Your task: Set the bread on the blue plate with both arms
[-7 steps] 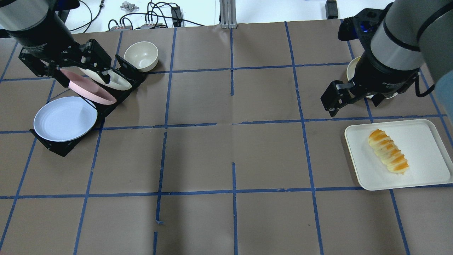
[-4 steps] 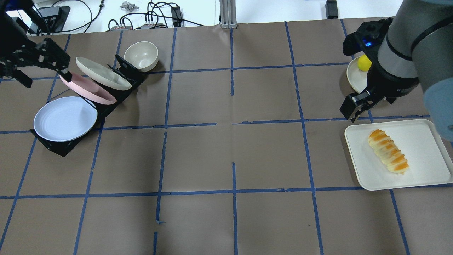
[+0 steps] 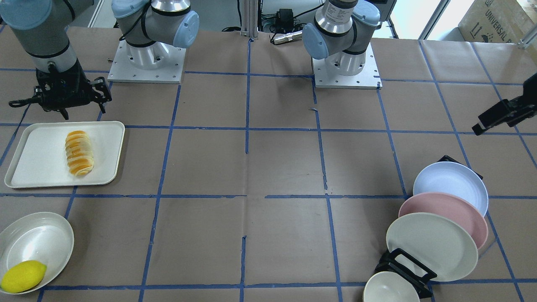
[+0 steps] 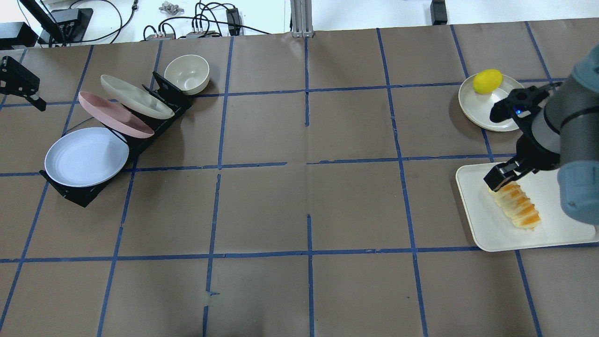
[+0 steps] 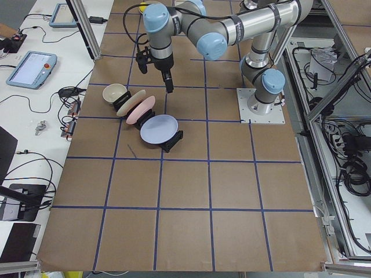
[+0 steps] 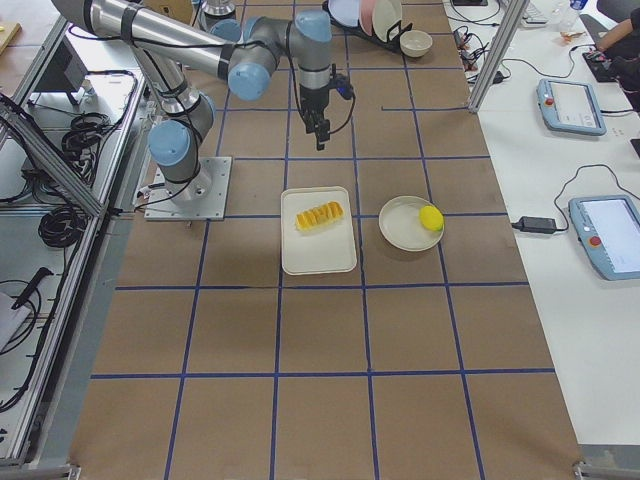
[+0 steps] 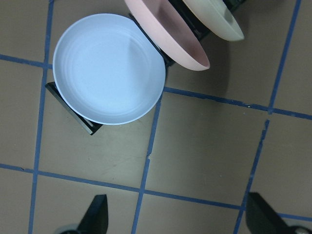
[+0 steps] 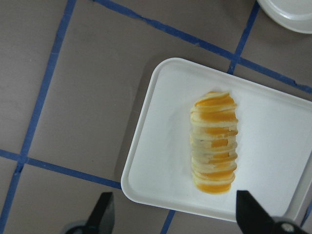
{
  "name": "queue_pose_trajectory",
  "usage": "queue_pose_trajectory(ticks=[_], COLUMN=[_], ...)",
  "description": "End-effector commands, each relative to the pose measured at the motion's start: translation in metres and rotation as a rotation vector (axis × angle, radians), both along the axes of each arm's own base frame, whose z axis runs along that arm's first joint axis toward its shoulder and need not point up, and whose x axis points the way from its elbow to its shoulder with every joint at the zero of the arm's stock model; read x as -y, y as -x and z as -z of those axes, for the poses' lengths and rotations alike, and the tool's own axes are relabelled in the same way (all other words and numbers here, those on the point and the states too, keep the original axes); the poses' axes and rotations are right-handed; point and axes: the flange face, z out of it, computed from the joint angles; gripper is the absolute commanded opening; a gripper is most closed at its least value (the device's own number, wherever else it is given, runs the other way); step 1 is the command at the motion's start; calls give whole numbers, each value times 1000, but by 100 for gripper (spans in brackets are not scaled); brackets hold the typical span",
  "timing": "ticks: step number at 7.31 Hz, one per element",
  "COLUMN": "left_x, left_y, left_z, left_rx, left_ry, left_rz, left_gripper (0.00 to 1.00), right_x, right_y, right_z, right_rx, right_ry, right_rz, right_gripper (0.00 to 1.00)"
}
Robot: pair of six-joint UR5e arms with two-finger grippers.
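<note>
The bread [image 4: 517,208], a ribbed orange-and-cream loaf, lies on a white tray [image 4: 561,229] at the right; in the right wrist view it [image 8: 214,141] lies straight below the camera. My right gripper [image 4: 500,179] hangs above the loaf's far end, open and empty, its fingers [image 8: 248,209] wide apart. The blue plate [image 4: 86,157] leans in the front slot of a black rack [image 4: 77,196] at the left and shows in the left wrist view [image 7: 108,68]. My left gripper [image 4: 21,86] is open and empty at the table's far left edge, behind the rack.
A pink plate [image 4: 114,114] and a cream plate [image 4: 135,97] lean in the same rack. A cream bowl [image 4: 186,74] stands behind it. A yellow lemon [image 4: 487,81] sits on a cream plate [image 4: 472,105] behind the tray.
My right gripper has moved from beside the lemon's plate to above the tray and the bread's far end. My left gripper has drawn back from over the rack to the left edge.
</note>
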Motion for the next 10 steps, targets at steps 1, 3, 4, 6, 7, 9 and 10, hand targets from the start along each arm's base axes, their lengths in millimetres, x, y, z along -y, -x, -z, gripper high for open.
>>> queue_pose_trajectory(ticks=[1,3,4,6,7,9,10], left_x=[15,19,24,52,62,72,75], left_y=[-90,-158,-175,-180,-178,-172,-170], left_z=[38,92,128,192,212,239,250], left_rx=[-44,-114,-163,-235,-262,-290,-334], left_ry=[-28,-65,-83,-38,-17,-26,-3], left_rz=[43,124,202,200,199,206,192], left_gripper=[100,100,100,100,100,100,99], right_x=[-3,21,24,38,39,36,35], right_y=[35,67,89,102,101,98,97], right_z=[61,116,126,153,159,160,156], right_rx=[41,57,50,73,91,105,107], right_ry=[30,-10,8,-2,-5,-5,-10], right_rz=[4,-25,-12,-3,-5,-1,-7], right_gripper=[89,89,89,89,89,82,43])
